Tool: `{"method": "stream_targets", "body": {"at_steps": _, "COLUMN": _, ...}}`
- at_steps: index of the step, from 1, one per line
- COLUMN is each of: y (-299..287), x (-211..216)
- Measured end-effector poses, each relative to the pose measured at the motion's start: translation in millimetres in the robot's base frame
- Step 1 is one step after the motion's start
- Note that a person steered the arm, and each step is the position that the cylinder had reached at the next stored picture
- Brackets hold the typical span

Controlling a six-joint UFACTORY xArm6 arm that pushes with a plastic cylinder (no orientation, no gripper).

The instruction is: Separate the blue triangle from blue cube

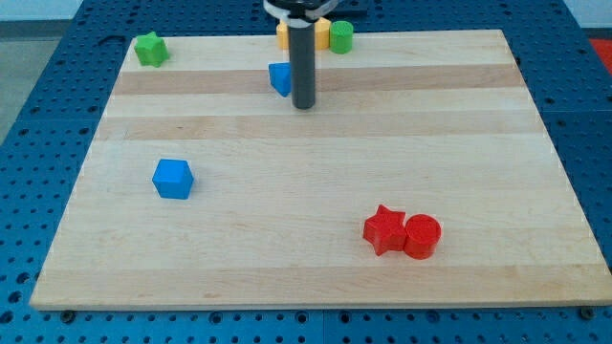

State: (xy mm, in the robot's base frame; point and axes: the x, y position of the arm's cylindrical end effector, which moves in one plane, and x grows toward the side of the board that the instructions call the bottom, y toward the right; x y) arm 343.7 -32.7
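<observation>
The blue triangle (279, 78) lies near the view's top centre, partly hidden behind the dark rod. My tip (304, 105) rests on the board just to the right of and slightly below that block, touching or nearly touching it. The blue cube (173, 179) sits far off at the view's left middle, well apart from the triangle and from my tip.
A green star block (150, 49) is at the top left corner. Two yellow blocks and a green cylinder (341, 36) cluster at the top edge behind the rod. A red star (384, 229) touches a red cylinder (422, 236) at lower right. The wooden board (316, 277) lies on a blue perforated table.
</observation>
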Motion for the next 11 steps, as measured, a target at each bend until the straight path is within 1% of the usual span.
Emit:
{"method": "stream_targets", "body": {"at_steps": 1, "y": -30, "x": -20}}
{"method": "stream_targets", "body": {"at_steps": 2, "y": -32, "x": -58}}
{"method": "stream_targets", "body": {"at_steps": 3, "y": -25, "x": -76}}
{"method": "stream_targets", "body": {"at_steps": 9, "y": -24, "x": -82}}
{"method": "stream_targets", "body": {"at_steps": 10, "y": -34, "x": -68}}
{"method": "stream_targets", "body": {"at_steps": 11, "y": -100, "x": -41}}
